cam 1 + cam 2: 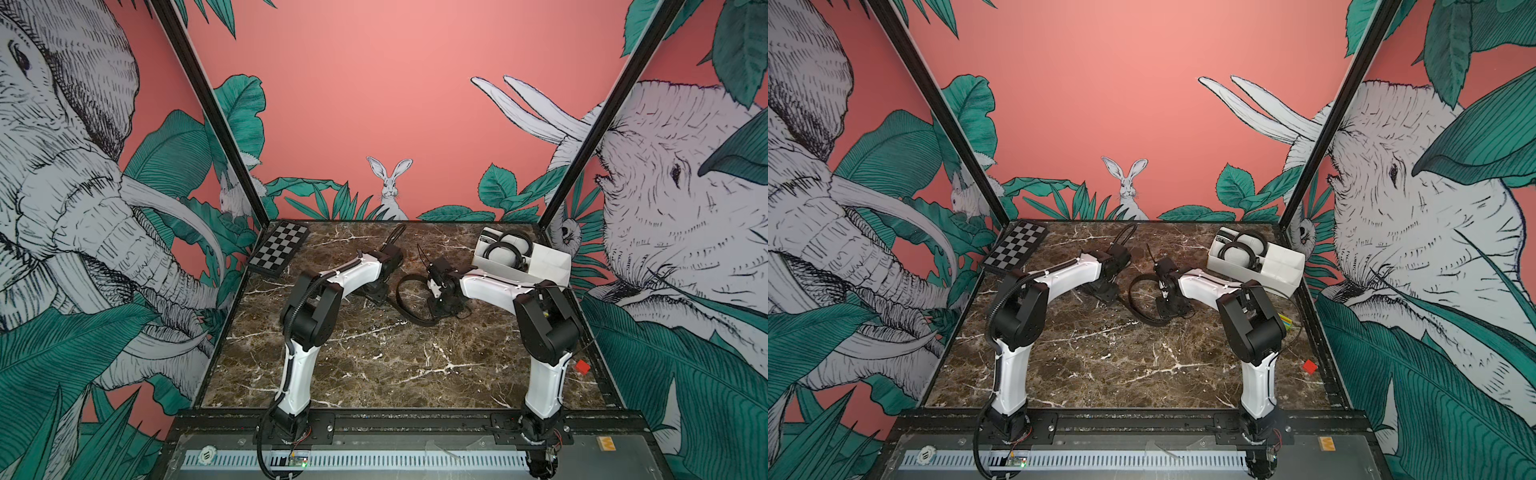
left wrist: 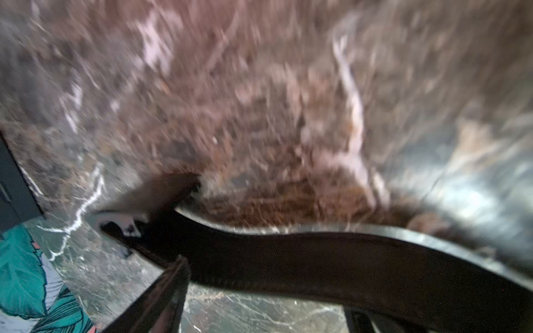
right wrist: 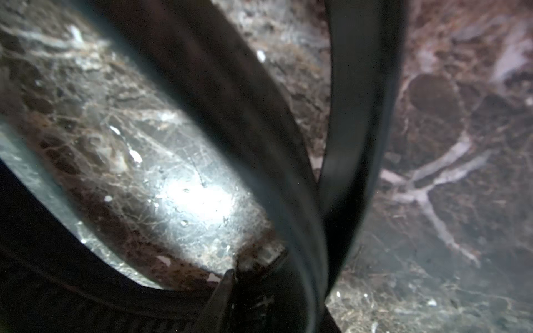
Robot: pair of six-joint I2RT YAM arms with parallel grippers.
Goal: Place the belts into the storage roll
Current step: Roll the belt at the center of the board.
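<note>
The loose belt (image 2: 317, 259) is looped on the surface (image 1: 374, 365) between both hands, apparently for coiling. Two coiled belts (image 1: 505, 249) are already stowed in the storage roll (image 1: 548, 259). The left hand (image 1: 376, 294) is spread wide about the loose belt; the right hand's (image 1: 441, 305) state cannot be told.

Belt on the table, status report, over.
Left pincer open; right pincer at belt loop, grip unclear. Two coiled belts in storage roll. Nothing blocking.

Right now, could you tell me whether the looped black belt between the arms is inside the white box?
Out: the long black belt lies looped on the marble table, apart from the white divided plastic box.
</note>
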